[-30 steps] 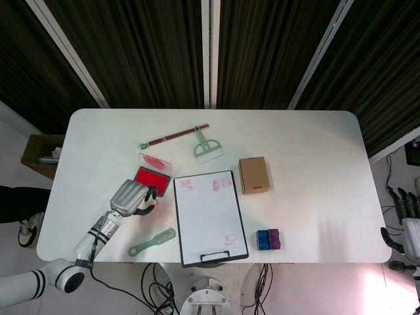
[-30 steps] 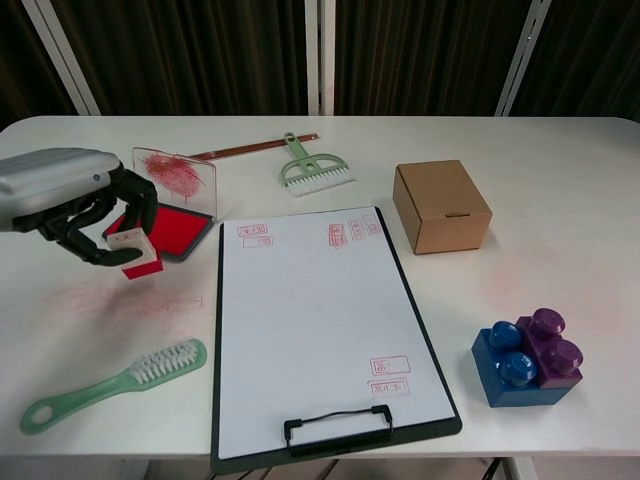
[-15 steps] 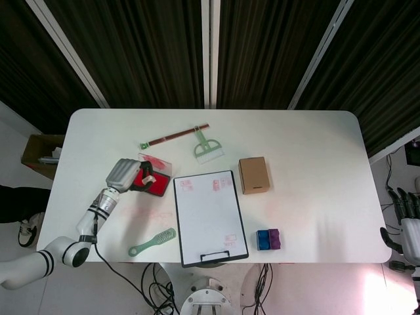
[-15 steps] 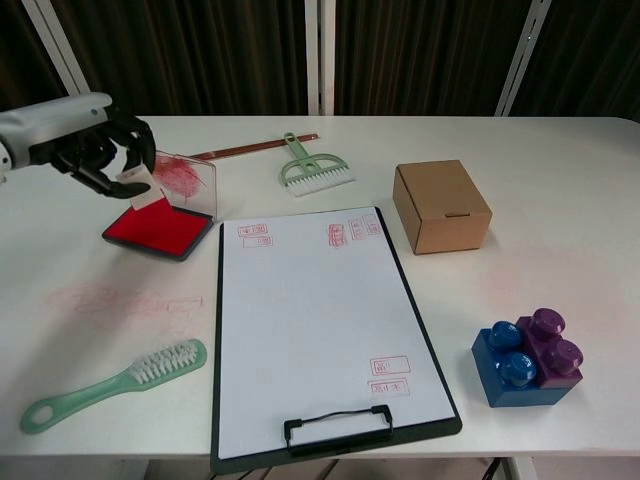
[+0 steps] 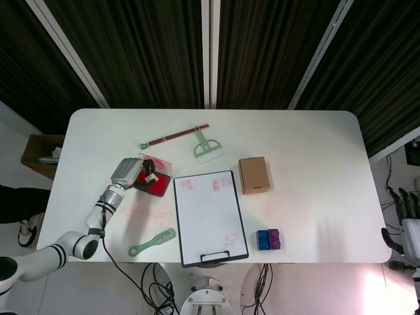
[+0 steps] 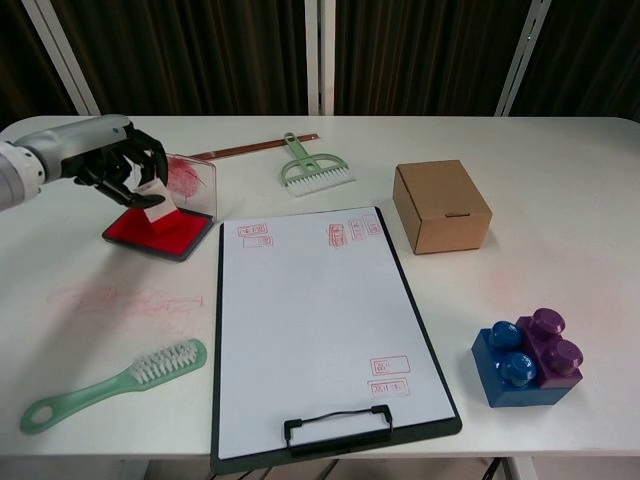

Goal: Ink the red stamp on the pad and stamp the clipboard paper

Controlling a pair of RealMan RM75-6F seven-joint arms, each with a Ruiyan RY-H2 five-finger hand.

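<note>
While gripping the stamp, the left hand hovers knuckles-up over the ink pad.

— What does the left hand look like?
— Its back is a smooth silver-grey shell, and the fingers beneath are black and segmented. The head view shows the same hand as a rounded grey block.

— And the arm behind it?
— The left forearm is slim, white and grey, ringed with dark bands near the wrist. A thin black cable trails along it. Lower down sits a bulky white joint with a black ring.

— The right hand?
— Only partly seen at the frame edge: dark fingers above a pale grey wrist housing.
</note>
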